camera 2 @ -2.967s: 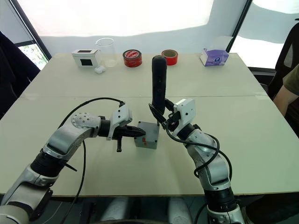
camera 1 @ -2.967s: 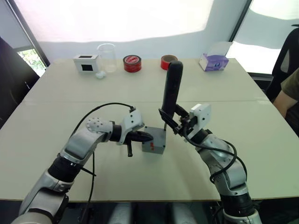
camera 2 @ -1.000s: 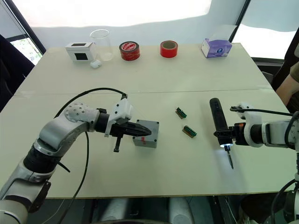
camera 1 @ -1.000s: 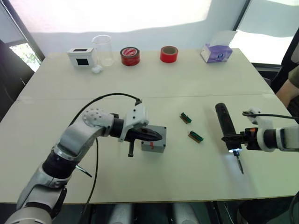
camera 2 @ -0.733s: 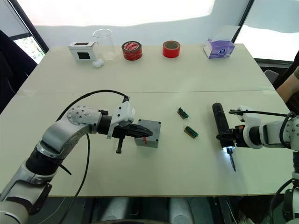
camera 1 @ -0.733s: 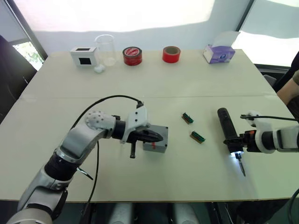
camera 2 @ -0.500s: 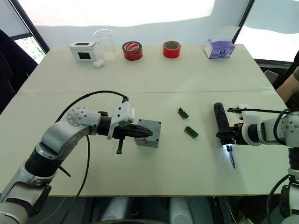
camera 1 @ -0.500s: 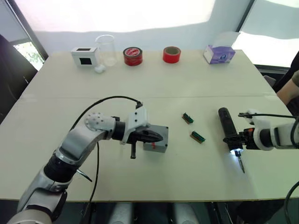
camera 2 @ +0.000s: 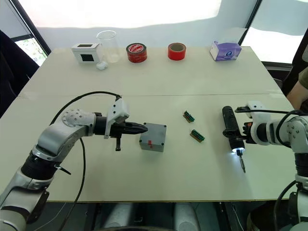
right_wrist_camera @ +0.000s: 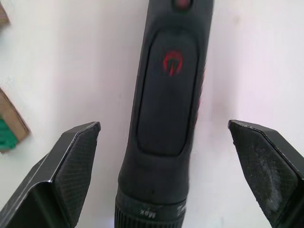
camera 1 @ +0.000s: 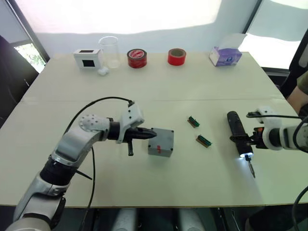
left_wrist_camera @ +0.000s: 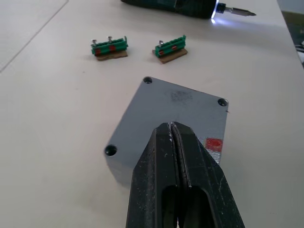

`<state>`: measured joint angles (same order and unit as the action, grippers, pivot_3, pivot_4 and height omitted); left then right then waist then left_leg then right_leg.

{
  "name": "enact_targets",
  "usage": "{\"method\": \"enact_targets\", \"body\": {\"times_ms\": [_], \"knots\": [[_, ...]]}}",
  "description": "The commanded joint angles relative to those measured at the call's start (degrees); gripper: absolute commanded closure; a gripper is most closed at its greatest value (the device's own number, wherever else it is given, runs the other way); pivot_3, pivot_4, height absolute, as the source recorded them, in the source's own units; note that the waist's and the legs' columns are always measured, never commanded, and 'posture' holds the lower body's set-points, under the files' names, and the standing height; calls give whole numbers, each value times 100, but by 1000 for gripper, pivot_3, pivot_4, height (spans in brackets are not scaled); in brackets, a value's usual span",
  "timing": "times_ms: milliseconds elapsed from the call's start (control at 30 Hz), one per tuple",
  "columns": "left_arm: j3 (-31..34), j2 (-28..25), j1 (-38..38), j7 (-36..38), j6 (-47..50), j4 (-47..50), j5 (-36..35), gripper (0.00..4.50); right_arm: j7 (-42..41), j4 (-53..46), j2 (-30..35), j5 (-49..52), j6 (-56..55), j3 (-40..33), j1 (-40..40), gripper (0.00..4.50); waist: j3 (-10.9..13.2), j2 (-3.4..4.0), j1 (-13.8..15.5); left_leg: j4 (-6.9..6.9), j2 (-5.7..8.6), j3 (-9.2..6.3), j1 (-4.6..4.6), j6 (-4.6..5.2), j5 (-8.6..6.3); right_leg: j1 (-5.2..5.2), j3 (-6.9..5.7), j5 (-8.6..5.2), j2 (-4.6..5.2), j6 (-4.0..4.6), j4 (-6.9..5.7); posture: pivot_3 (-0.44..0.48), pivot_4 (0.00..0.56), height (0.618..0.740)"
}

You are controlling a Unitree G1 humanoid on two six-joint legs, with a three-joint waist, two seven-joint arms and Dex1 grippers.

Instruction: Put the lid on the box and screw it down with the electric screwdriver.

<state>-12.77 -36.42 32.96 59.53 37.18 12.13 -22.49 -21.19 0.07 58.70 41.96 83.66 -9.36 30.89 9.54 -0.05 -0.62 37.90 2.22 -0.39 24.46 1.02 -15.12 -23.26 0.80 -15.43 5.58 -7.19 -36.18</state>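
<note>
Two risks. The left fingers (camera 2: 139, 128), pressed together and empty, sit just short of the lidded box (camera 2: 153, 137); a nudge could shift it. The right fingers (right_wrist_camera: 161, 147), spread wide, straddle the screwdriver (camera 2: 230, 128) lying on the bench (camera 2: 159, 91); it may roll.

Left gripper (left_wrist_camera: 173, 130) fingers together; right gripper (right_wrist_camera: 164, 142) fingers spread.

Silver arms — black fingers (left_wrist_camera: 176, 180), cables.
</note>
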Motion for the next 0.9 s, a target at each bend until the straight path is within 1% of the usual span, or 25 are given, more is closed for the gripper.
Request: {"method": "enact_targets", "body": {"times_ms": [33,67,100,167,267,400,433,467,567,767,900], "knots": [[664,-250,324,-69,-19,-412,-93,4500,-553,-428,174,89,-485,-272,755,80,5,3,-28,0,-1,1,-1,0,0,-2,0,0,-1,0,-2,0,150,740],[663,-283,362,-89,-70,-533,-25,4500,-669,-461,-14,145,-741,-408,816,80,4,2,-23,-1,-2,2,0,0,0,-7,1,0,-3,-1,-4,0,150,740],[615,-311,370,-109,-133,-685,84,4500,-957,-781,-182,267,-1075,-435,681,80,4,-1,-15,-1,-5,2,-1,0,0,-6,0,0,-6,-1,-4,0,150,740],[503,-333,319,-145,-242,-875,272,4500,-1507,-1612,-355,483,-1519,-260,276,80,-1,-8,-2,-5,-7,-2,-2,1,-1,0,-3,-1,-8,-1,2,0,150,740],[335,-334,116,-127,-309,-861,409,4500,-1981,-2705,-367,533,-1819,278,-391,80,3,-9,24,2,-1,-5,3,9,-6,4,-3,-2,-3,-2,1,0,150,740],[212,-298,-65,-194,-410,-848,609,4500,-2298,-3424,-297,410,-2088,801,-899,80,5,-12,35,20,12,1,11,16,-10,2,5,4,11,-11,-1,0,150,740],[136,-263,-154,-204,-362,-757,623,4500,-2270,-3576,-417,313,-2169,1077,-1011,80,5,-13,39,22,14,2,12,17,-10,2,5,7,14,-15,0,0,150,740],[90,-242,-218,-201,-321,-685,623,4500,-2235,-3668,-508,245,-2227,1260,-1080,80,2,-18,40,23,13,1,10,17,-10,4,4,9,16,-17,1,0,150,740],[-118,-109,-359,-203,-306,-573,671,4500,-2181,-3594,-603,-363,-2605,1937,-1158,80,0,-21,31,21,10,-2,0,16,-11,10,3,9,17,-17,1,0,150,740],[-379,154,-281,-194,-388,-736,826,4500,-2168,-3301,-930,-758,-2825,2361,-1111,80,0,-21,37,21,12,-1,3,12,-9,4,3,9,24,-16,-1,0,150,740],[-592,414,-33,-145,-582,-1046,988,4500,-2188,-3231,-1128,-868,-2842,2490,-1067,80,0,-21,74,22,13,-1,3,11,-9,5,2,9,20,-16,-1,0,150,740]]}}
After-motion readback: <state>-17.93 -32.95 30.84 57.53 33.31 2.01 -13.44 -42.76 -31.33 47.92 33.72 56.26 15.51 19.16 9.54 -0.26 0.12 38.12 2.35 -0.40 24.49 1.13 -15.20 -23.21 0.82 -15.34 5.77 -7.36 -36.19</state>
